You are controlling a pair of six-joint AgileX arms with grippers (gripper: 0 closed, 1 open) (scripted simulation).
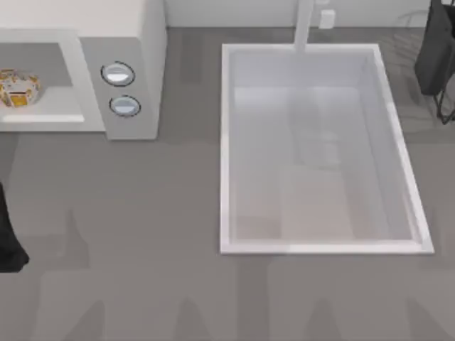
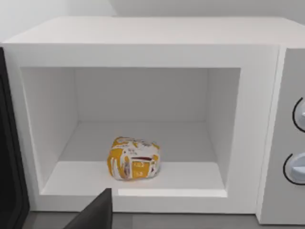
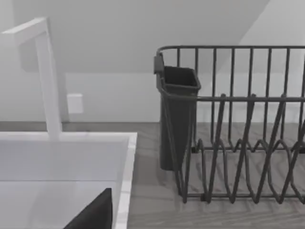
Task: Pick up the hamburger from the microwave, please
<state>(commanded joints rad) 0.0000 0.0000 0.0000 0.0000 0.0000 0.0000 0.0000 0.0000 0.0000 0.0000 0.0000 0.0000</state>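
Observation:
The hamburger (image 2: 135,159) is a small wrapped lump in mottled orange, tan and white. It lies on the floor of the white microwave (image 2: 143,38), near the front of the open cavity. From above, the hamburger (image 1: 18,89) sits at the far left inside the microwave (image 1: 121,28), which stands at the table's back left. A dark part of my left gripper (image 2: 95,212) shows in front of the opening, short of the hamburger and not touching it. A dark part of my right gripper (image 3: 93,212) hangs over the sink's corner, holding nothing that I can see.
A large white sink basin (image 1: 227,142) with a faucet (image 1: 304,25) fills the table's middle and right. A dark wire dish rack (image 3: 238,119) with a cup holder (image 1: 435,53) stands at the back right. The microwave's dark door (image 2: 8,143) hangs open beside the cavity. Two knobs (image 1: 118,74) face front.

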